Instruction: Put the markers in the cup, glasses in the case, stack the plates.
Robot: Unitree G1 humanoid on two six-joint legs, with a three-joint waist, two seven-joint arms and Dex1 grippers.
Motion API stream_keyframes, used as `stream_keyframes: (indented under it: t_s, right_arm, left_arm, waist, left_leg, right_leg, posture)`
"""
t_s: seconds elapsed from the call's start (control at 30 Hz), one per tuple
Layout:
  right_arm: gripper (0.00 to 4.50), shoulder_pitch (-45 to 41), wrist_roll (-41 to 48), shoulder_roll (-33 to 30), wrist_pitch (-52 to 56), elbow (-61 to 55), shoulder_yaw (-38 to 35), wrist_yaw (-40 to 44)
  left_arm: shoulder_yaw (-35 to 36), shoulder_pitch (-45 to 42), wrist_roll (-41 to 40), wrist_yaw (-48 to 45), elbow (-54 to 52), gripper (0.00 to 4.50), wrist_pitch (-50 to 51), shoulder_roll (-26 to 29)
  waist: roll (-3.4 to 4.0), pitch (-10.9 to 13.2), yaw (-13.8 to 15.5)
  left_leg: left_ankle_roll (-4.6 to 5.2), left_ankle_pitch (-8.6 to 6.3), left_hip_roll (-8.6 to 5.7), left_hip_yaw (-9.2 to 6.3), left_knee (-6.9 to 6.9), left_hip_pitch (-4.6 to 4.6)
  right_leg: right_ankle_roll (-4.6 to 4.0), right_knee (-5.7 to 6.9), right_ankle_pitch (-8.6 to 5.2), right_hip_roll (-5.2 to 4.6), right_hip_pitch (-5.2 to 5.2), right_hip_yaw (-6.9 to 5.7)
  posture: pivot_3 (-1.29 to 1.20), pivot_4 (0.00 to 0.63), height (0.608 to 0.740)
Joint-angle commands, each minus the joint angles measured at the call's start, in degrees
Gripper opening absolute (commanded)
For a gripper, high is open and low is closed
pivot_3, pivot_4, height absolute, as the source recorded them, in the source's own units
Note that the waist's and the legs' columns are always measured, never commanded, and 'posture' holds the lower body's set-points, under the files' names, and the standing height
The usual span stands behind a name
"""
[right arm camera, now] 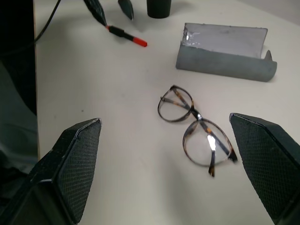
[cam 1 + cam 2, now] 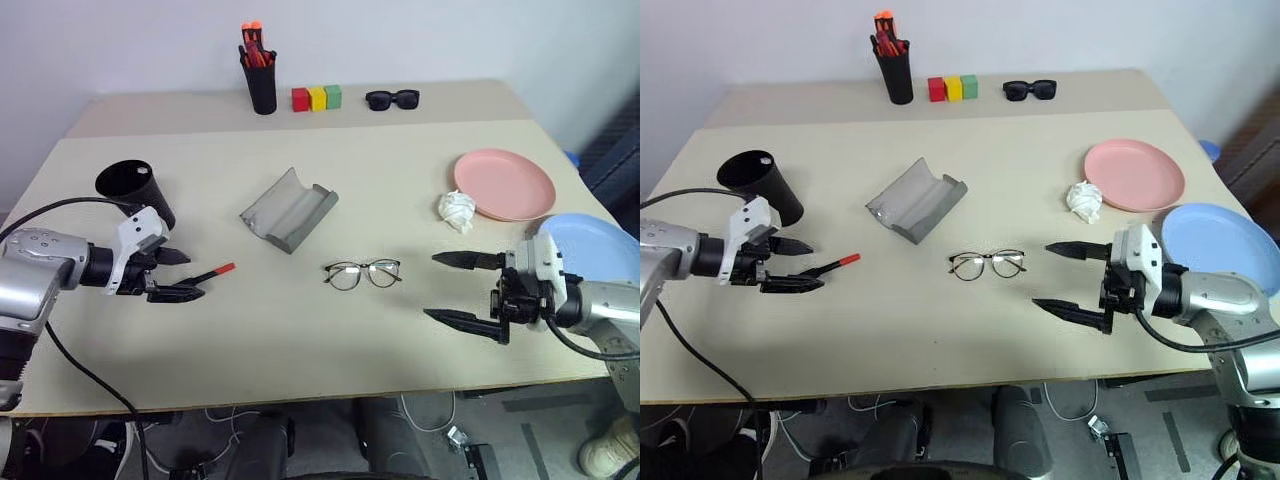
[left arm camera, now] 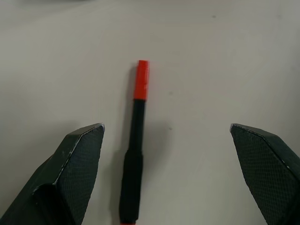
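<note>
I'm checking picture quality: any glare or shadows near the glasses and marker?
Right wrist view: bright glare spot on one lens of the glasses, another on the case lid. Left wrist view: soft shadow beside the marker on the table; focus is sharp.

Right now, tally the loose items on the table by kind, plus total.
Round plastic plates: 2, salmon pink and light blue
Eyewear: 2, wire-framed glasses, black sunglasses
Loose black marker with red end: 1
Black containers: 2, wide cup, pen holder
Grey felt case: 1
Coloured blocks: 3
Crumpled white tissue: 1
Total: 12
</note>
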Motion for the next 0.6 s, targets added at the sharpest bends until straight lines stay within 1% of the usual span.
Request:
stream_keyframes:
  t_s: [0.03, 0.13, 0.27, 0.37, 0.47, 0.5, 0.57, 0.6]
  right_arm:
    - [4.50, -1.38, 0.13, 0.28, -0.98, -2.41, -0.61, -1.22]
    - [4.50, -1.48, -0.03, 0.96, -1.08, -2.57, -0.16, -2.07]
    - [4.50, -1.83, -0.15, 1.04, -1.05, -2.28, 0.02, -2.30]
    - [4.50, -2.38, -0.14, 0.95, -1.01, -1.88, 0.08, -2.36]
    - [4.50, -2.83, 0.01, 1.26, -0.99, -1.79, 0.02, -2.79]
    - [4.50, -2.99, 0.00, 1.35, -0.99, -1.77, 0.03, -2.97]
    - [4.50, -3.35, -0.19, 1.32, -0.88, -1.79, 0.03, -3.34]
    - [4.50, -3.46, -0.29, 1.30, -0.88, -1.77, 0.03, -3.47]
  left_arm:
    - [-1.87, -1.62, 4.53, -1.09, 1.58, 4.42, -3.50, 2.41]
    - [-4.68, -2.13, 8.59, -2.28, 3.39, 4.42, -6.38, 3.64]
    - [-6.11, -3.08, 9.17, -4.71, 4.51, 4.42, -5.35, 3.07]
    - [-7.36, -4.10, 10.80, -4.41, 6.09, 4.42, -5.41, 1.74]
    - [-7.29, -5.93, 10.49, -3.34, 9.24, 4.42, -4.96, -1.96]
    - [-7.04, -6.44, 10.17, -3.15, 10.80, 4.19, -5.28, -3.41]
    - [-8.00, -6.99, 12.71, -1.75, 14.65, 3.59, -9.21, -5.06]
    - [-8.40, -7.18, 13.68, -1.55, 15.82, 3.09, -10.27, -5.42]
  waist:
    - [0.01, 0.00, 0.18]
    - [0.00, -0.01, 0.37]
    - [-0.02, 0.00, 0.55]
    - [-0.02, 0.00, 0.55]
    - [-0.02, 0.00, 0.56]
    - [-0.02, 0.00, 0.55]
    - [-0.04, -0.01, 0.54]
    - [-0.03, -0.02, 0.55]
  left_leg:
    - [0.00, 0.00, 0.00, 0.00, 0.00, 0.01]
    - [0.00, 0.00, -0.03, 0.00, 0.01, -0.02]
    - [0.00, 0.00, -0.05, -0.03, 0.01, -0.08]
    - [0.00, 0.00, -0.05, -0.04, 0.01, -0.07]
    - [0.00, 0.00, -0.05, -0.04, 0.01, -0.05]
    - [0.00, 0.00, -0.05, -0.04, 0.02, -0.06]
    - [0.00, 0.00, -0.05, -0.05, 0.04, -0.07]
    - [0.00, 0.00, -0.05, -0.05, 0.04, -0.05]
  right_leg:
    - [0.00, 0.01, 0.00, 0.00, 0.00, 0.00]
    - [0.00, -0.02, 0.00, -0.03, 0.03, 0.00]
    - [0.00, -0.04, 0.00, -0.03, 0.02, 0.00]
    - [0.00, -0.03, 0.00, -0.03, 0.02, -0.01]
    - [0.00, -0.01, 0.00, -0.03, 0.03, -0.01]
    - [0.00, -0.01, 0.00, -0.03, 0.03, -0.01]
    - [0.01, 0.01, 0.00, -0.03, 0.03, -0.02]
    - [0.01, 0.01, 0.00, -0.03, 0.03, -0.02]
  posture:
    - [0.00, 0.150, 0.740]
    - [0.00, 0.150, 0.740]
    - [0.00, 0.150, 0.740]
    - [0.00, 0.150, 0.740]
    - [0.00, 0.150, 0.740]
    - [0.00, 0.150, 0.740]
    - [0.00, 0.150, 0.740]
    - [0.00, 0.150, 0.740]
